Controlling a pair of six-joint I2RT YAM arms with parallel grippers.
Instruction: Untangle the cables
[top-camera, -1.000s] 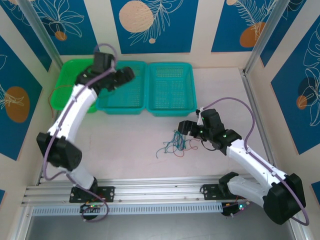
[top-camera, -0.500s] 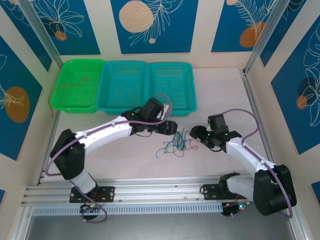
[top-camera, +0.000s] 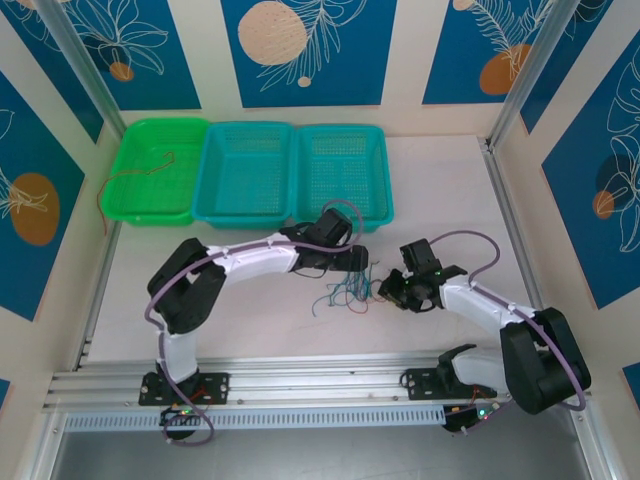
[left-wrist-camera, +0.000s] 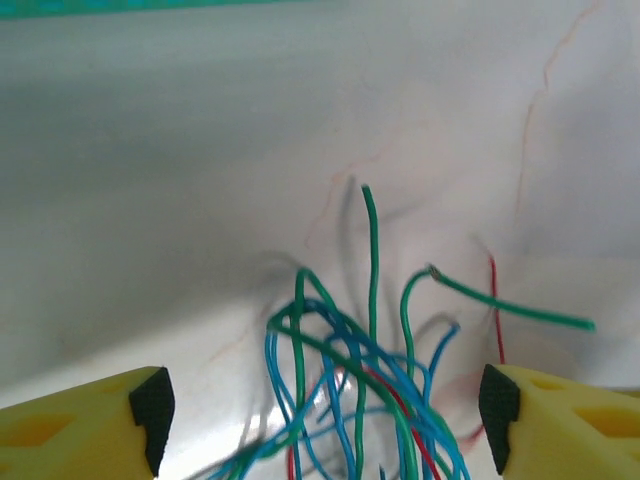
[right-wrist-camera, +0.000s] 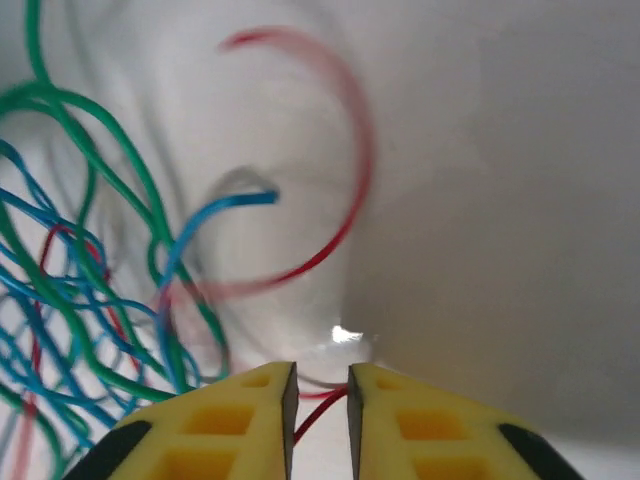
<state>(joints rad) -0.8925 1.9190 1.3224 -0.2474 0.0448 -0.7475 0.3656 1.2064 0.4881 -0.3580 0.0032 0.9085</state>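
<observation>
Two hands meet at the cables (top-camera: 348, 291), a tangle on the worktop (top-camera: 250, 315); the right hand (right-wrist-camera: 321, 380) pinches one red wire (right-wrist-camera: 312, 422), likely to pull it free; the left hand (left-wrist-camera: 325, 405) hangs wide open above, holding nothing.

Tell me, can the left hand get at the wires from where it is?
Probably yes. The left hand is open, the wires lie right between its fingers, and nothing blocks them. The right hand pinches a red wire at the other side.
</observation>
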